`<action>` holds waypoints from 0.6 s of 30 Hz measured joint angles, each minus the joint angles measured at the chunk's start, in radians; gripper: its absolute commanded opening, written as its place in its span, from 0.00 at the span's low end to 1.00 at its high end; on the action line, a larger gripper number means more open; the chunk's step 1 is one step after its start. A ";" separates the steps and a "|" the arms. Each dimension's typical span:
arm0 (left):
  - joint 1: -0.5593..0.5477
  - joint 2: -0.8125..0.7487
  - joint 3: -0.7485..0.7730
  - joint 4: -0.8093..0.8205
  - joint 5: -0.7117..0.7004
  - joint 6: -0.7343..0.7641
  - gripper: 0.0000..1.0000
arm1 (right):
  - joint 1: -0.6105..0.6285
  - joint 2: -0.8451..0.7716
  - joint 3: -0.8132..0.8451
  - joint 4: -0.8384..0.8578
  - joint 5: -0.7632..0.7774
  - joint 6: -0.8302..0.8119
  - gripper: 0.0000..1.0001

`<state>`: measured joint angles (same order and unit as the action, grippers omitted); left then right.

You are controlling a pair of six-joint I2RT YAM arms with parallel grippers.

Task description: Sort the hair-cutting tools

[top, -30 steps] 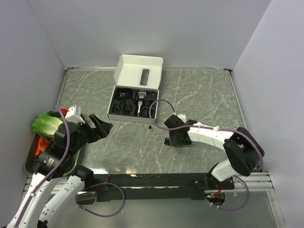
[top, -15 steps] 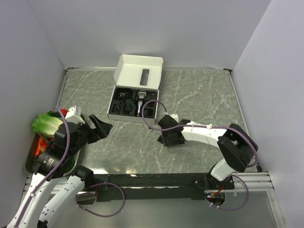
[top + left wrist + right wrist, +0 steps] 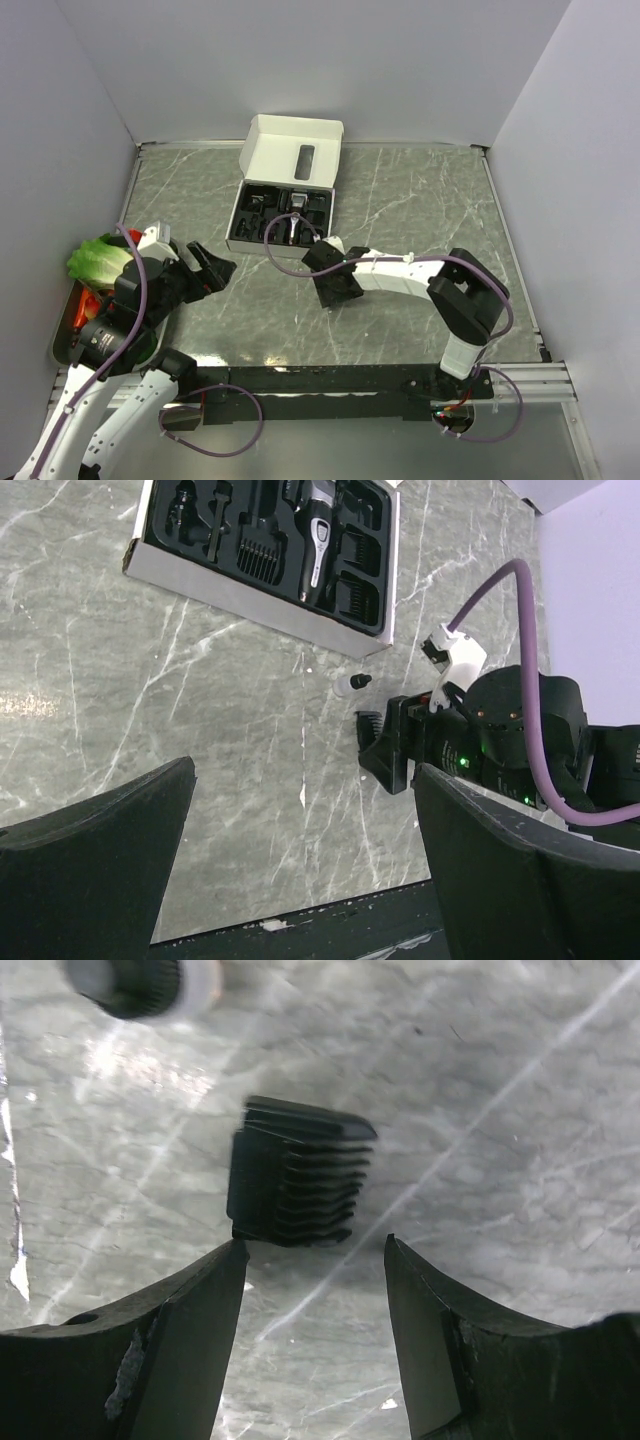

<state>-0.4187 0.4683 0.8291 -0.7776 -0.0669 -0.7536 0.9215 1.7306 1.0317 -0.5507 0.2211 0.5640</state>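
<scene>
A black comb attachment [image 3: 298, 1172] lies on the marble table just beyond my right gripper's fingertips [image 3: 236, 1260], untouched. My right gripper [image 3: 315, 1245] is open and empty, and hangs low over the table in front of the box [image 3: 336, 288]. A small black-and-white cap [image 3: 140, 982] lies a little farther off; it also shows in the left wrist view [image 3: 358, 682]. The black-and-silver clipper [image 3: 317, 540] lies in the box's black insert [image 3: 296, 218] with several other combs. My left gripper [image 3: 205, 270] is open and empty at the left [image 3: 303, 780]. I see no cord.
The white box [image 3: 236, 243] stands open at the back middle, lid [image 3: 295, 150] raised. A lettuce [image 3: 98, 258] and a metal tray [image 3: 66, 335] with red items sit at the left edge. My right arm's purple cable loops over the box's front.
My right arm has swung left across the table, bringing its gripper from the right of the box to just in front of it. The left arm has not moved.
</scene>
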 measured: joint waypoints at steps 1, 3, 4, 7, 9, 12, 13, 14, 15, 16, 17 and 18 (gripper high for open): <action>0.000 0.000 0.000 -0.001 -0.002 0.000 0.97 | 0.002 0.008 0.010 -0.002 0.003 -0.009 0.66; 0.000 0.000 0.000 -0.004 -0.002 0.000 0.97 | 0.004 0.021 0.027 -0.003 0.011 -0.034 0.66; 0.000 0.000 0.000 -0.006 -0.002 0.000 0.97 | 0.004 0.026 0.032 -0.003 0.015 -0.042 0.66; 0.000 0.000 0.000 -0.006 -0.002 -0.001 0.97 | 0.008 0.036 0.048 -0.004 0.029 -0.080 0.67; 0.000 0.000 0.000 -0.006 -0.002 -0.001 0.97 | 0.010 0.037 0.051 -0.005 0.037 -0.107 0.68; 0.000 0.000 0.000 -0.006 -0.002 -0.001 0.97 | 0.015 0.037 0.056 -0.011 0.053 -0.155 0.74; 0.000 0.000 0.000 -0.006 -0.002 -0.001 0.97 | 0.016 0.037 0.057 -0.012 0.060 -0.174 0.76; 0.000 0.000 0.000 -0.006 -0.002 -0.002 0.97 | 0.016 0.037 0.059 -0.016 0.065 -0.197 0.82; 0.000 0.000 0.000 -0.006 -0.002 -0.002 0.97 | 0.017 0.037 0.062 -0.019 0.068 -0.217 0.84; 0.000 0.000 0.000 -0.006 -0.001 -0.002 0.97 | 0.017 0.037 0.062 -0.020 0.073 -0.241 0.86; 0.000 0.000 0.000 -0.006 -0.001 -0.002 0.97 | 0.017 0.037 0.063 -0.021 0.076 -0.269 0.88; 0.000 0.000 0.000 -0.006 -0.001 -0.002 0.97 | 0.017 0.037 0.066 -0.021 0.077 -0.299 0.90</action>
<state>-0.4187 0.4683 0.8291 -0.7834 -0.0681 -0.7555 0.9382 1.7672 1.0973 -0.5720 0.2981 0.2649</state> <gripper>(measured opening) 0.969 0.851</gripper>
